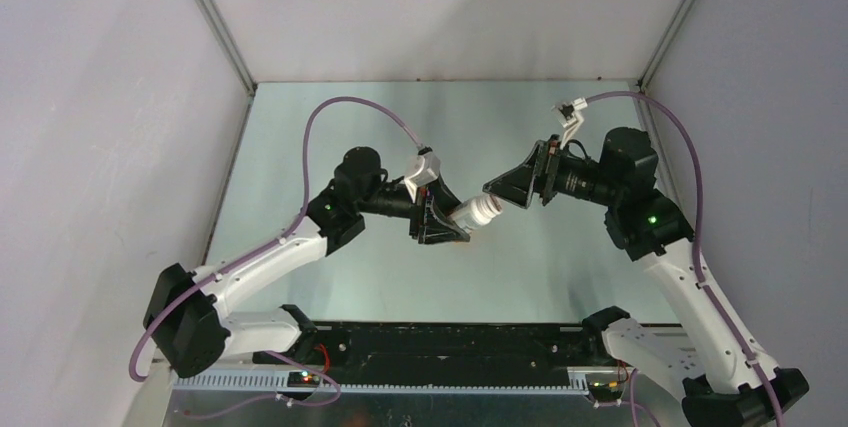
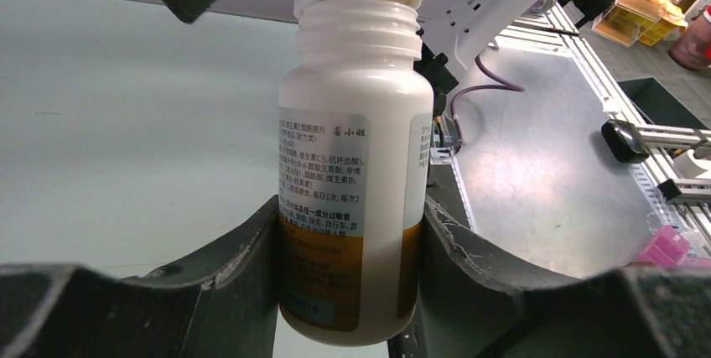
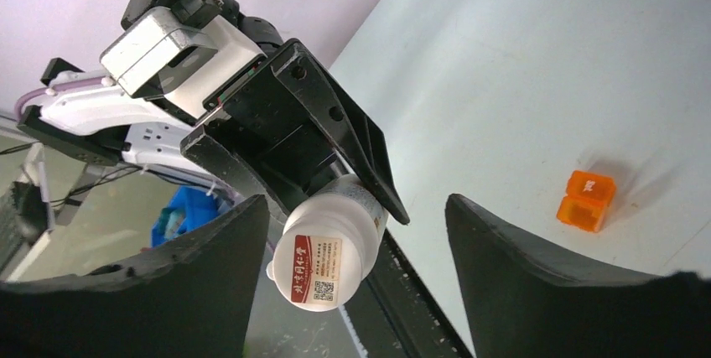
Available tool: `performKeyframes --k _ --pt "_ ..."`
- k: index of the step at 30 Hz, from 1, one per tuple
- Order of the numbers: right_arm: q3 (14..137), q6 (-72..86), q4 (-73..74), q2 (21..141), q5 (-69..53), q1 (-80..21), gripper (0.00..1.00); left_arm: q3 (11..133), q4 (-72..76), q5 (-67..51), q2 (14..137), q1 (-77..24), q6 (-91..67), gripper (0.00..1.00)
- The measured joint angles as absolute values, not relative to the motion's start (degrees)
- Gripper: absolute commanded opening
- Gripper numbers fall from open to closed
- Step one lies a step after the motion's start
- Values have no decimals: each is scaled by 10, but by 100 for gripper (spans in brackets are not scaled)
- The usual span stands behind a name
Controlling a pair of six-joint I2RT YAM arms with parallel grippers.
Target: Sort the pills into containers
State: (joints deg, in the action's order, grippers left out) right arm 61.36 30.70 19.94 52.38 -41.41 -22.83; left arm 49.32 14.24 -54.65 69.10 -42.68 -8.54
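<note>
My left gripper [image 1: 455, 219] is shut on the lower body of a white pill bottle [image 2: 352, 165] and holds it off the table, neck pointing at the right arm. The bottle's threaded neck is bare under a thin white top with a red-marked label [image 3: 323, 267]. My right gripper [image 3: 356, 203] is open, its fingers on either side of that top end with a gap on both sides. An orange translucent box [image 3: 587, 200] stands on the table beyond; in the top view it [image 1: 463, 236] peeks out under the left gripper. No pills are in view.
White walls [image 1: 120, 97] close the table in at the left, back and right. A black rail [image 1: 450, 347] runs along the near edge between the arm bases. Purple cables [image 1: 340, 107] loop above both arms. Coloured boxes [image 2: 666, 245] lie off the table.
</note>
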Motion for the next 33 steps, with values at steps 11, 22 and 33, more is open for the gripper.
performKeyframes --k 11,22,33 --pt "614 230 229 501 -375 -291 93 493 120 -542 688 -427 -69 0" --pt "615 184 298 494 -308 -290 79 493 82 -519 678 -427 -49 0" --pt "615 200 316 488 -304 -219 57 493 76 -513 663 -424 -45 0"
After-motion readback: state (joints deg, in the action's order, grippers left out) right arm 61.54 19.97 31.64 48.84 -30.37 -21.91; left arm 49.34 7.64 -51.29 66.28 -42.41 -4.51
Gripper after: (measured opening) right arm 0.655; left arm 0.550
